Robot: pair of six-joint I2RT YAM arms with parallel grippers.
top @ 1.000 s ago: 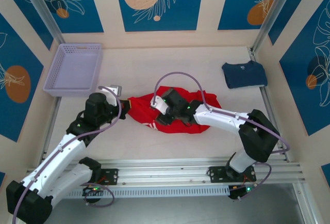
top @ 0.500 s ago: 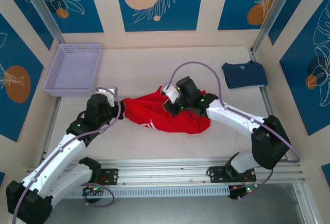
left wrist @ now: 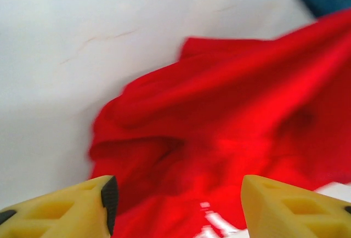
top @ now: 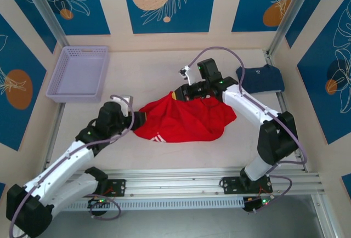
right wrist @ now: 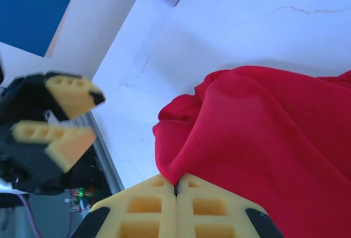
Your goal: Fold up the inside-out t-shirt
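the red shirt (top: 186, 120) lies bunched in the middle of the table (top: 148, 73), its far edge drawn up. the right fingers (right wrist: 176, 191) are clenched on a pinch of that edge, i'd say to pull the cloth out so it can spread flat. the left fingers (top: 140, 118) stand apart at the shirt's left end, nothing between them, well above the cloth and likely placed to take a hold. the fold itself looks not yet begun; 1 pull won't flatten it.
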